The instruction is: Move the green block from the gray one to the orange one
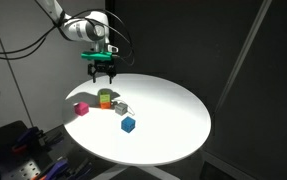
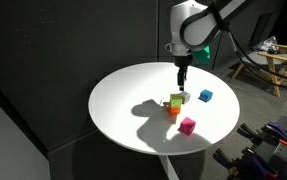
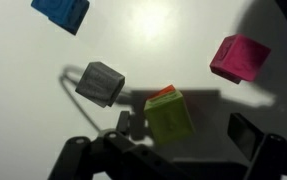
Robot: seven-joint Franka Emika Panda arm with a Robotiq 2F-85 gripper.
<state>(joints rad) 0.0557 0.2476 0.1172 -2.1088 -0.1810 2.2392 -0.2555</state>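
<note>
The green block (image 3: pixel 169 117) rests on top of the orange one (image 3: pixel 163 94), of which only a thin edge shows in the wrist view. In both exterior views the green block (image 1: pixel 104 96) (image 2: pixel 177 100) sits stacked on the orange cube (image 1: pixel 104 103) (image 2: pixel 173 109). The gray one (image 3: pixel 101 82) (image 1: pixel 121 107) lies on the table just beside the stack, with nothing on it. My gripper (image 1: pixel 103 72) (image 2: pixel 182 80) (image 3: pixel 183 128) hangs open above the stack, its fingers (image 3: pixel 245 134) apart well above the green block and not touching it.
A blue cube (image 1: pixel 128 124) (image 2: pixel 205 96) (image 3: pixel 63 12) and a magenta cube (image 1: pixel 82 108) (image 2: pixel 187 125) (image 3: pixel 239 57) lie near the stack on the round white table (image 1: pixel 173 110) (image 2: pixel 123 100). Dark curtains surround the table; equipment sits below its edge.
</note>
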